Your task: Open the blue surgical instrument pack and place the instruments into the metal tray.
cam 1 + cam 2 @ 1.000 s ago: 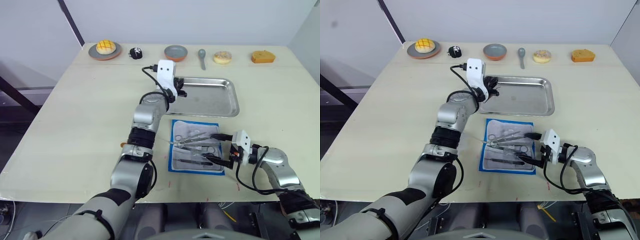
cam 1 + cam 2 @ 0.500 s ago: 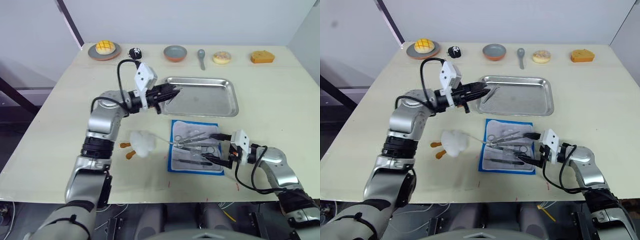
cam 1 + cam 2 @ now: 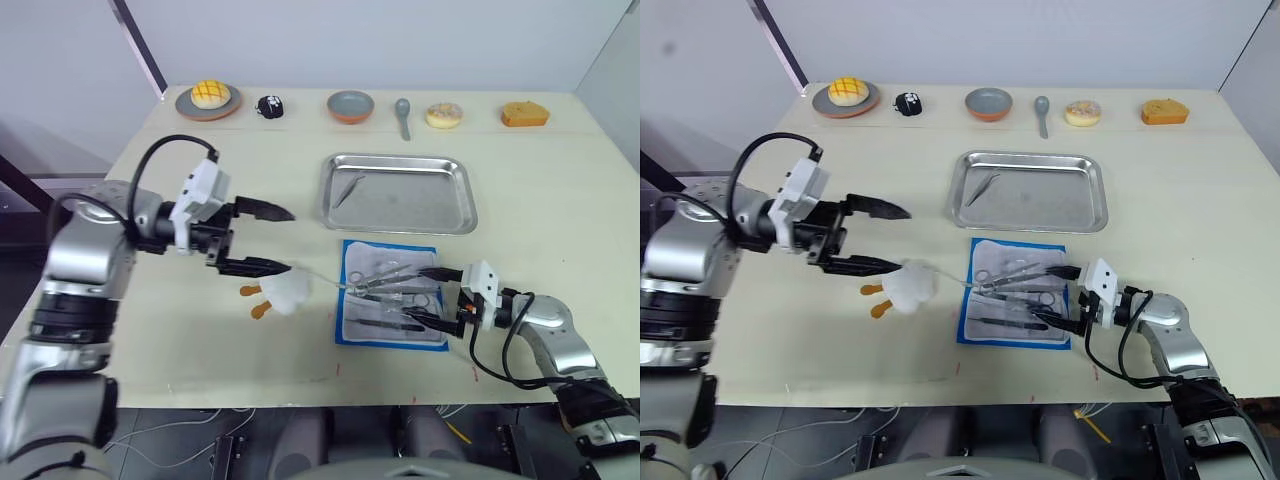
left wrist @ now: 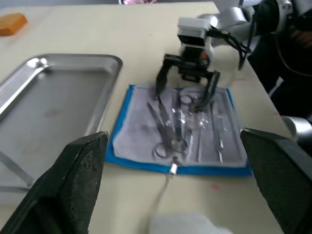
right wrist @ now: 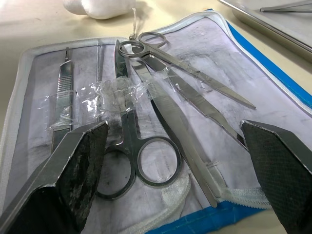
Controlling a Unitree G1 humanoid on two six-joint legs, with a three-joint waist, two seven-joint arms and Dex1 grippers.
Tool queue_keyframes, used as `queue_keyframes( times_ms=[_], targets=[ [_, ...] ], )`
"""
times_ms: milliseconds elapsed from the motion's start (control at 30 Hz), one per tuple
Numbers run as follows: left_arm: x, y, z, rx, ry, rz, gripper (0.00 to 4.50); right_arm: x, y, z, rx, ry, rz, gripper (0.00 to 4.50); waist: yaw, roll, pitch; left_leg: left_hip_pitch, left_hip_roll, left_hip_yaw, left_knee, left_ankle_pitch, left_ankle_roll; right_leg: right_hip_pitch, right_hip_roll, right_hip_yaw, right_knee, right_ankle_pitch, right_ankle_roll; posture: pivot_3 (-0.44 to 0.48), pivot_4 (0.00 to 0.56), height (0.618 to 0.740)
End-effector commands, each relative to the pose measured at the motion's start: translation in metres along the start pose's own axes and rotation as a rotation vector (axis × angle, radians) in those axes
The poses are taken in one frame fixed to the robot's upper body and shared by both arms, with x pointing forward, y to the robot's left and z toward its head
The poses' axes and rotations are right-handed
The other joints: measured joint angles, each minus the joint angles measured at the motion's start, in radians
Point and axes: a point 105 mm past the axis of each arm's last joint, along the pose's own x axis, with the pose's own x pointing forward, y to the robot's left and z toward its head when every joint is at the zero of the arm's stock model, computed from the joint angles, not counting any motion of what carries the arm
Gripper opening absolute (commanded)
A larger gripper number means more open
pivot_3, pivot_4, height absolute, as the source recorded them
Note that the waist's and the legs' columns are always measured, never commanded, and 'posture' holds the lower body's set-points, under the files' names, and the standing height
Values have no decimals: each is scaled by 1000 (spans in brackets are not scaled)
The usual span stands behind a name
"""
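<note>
Here the right gripper (image 3: 432, 295) rests at the near right edge of the blue surgical instrument pack (image 3: 392, 293), its two black fingers spread wide over the instruments (image 5: 146, 107) and gripping nothing. The pack lies opened flat, a white inner sheet with a bright blue border, just in front of the metal tray (image 3: 398, 193) and not touching it. On the sheet, the right wrist view shows two ring-handled scissors or forceps, two pairs of tweezers, one ridged flat handle and one thin rod beside it, some under crumpled clear film. One slim silver tool (image 3: 346, 188) already lies in the tray's left part; the rest of the tray floor is bare. The left gripper (image 3: 266, 239) hovers well to the left of the pack, fingers wide apart and empty, its lower finger just above a white plush toy (image 3: 285, 293) with orange parts. Along the table's far edge stand a plate (image 3: 209, 103) with a yellow bun, a grey bowl (image 3: 351, 104), a spoon (image 3: 403, 113) and two pastries. Open tabletop surrounds the tray on its right.
</note>
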Motion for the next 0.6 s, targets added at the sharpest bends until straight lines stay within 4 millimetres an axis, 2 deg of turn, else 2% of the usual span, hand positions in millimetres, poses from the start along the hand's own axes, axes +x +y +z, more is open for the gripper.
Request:
queue_keyframes(
  times_ms=[33,100,167,267,600],
  targets=[
    [-4,-8,8,60,-2,-72,4438,-8,19,-45,127,157,32,4500,3,-1,0,0,0,0,0,0,0,0,0,-1,0,0,0,0,150,740],
    [-4,-6,7,82,10,-70,4438,-9,20,-45,128,158,31,4500,3,-1,-1,0,0,0,0,0,0,0,0,0,0,0,0,0,150,740],
    [2,2,9,137,-1,-35,4438,-8,20,-45,128,158,32,4500,4,-1,-1,0,0,0,0,0,0,0,0,-1,0,0,0,0,150,740],
    [11,5,6,133,8,-36,4438,-9,20,-45,128,159,32,4500,3,-2,-1,0,-1,0,0,0,0,0,0,-1,0,0,0,0,150,740],
    [55,6,-6,138,3,-83,4438,-13,23,-48,135,172,32,4500,4,-2,-1,0,-1,0,0,0,0,0,1,-1,0,0,0,0,150,740]
  ],
)
